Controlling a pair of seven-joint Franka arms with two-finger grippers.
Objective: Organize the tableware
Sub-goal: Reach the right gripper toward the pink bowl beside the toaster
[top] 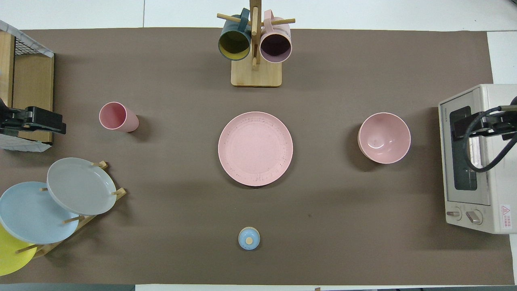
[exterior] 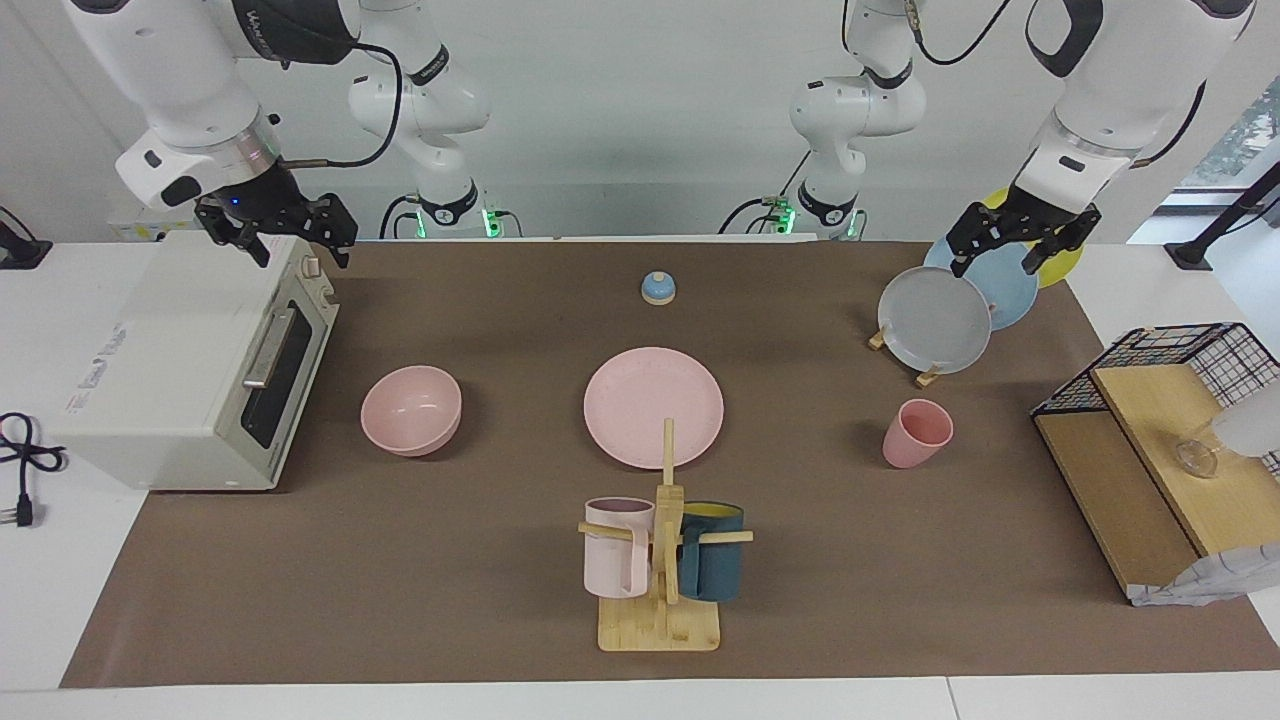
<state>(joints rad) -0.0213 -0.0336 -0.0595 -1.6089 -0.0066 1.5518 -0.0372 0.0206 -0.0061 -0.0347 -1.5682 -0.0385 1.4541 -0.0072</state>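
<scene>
Awaiting a first grasp, both arms hang raised: the left gripper [exterior: 1022,240], fingers apart, over the plate rack [exterior: 905,345]; the right gripper [exterior: 282,232], fingers apart, over the toaster oven [exterior: 180,365]. Seen from overhead, the pink plate [top: 255,148] sits centrally, the bowl [top: 384,138] at three o'clock, the cup [top: 118,117] at ten o'clock, spaced for separate pickups.
</scene>
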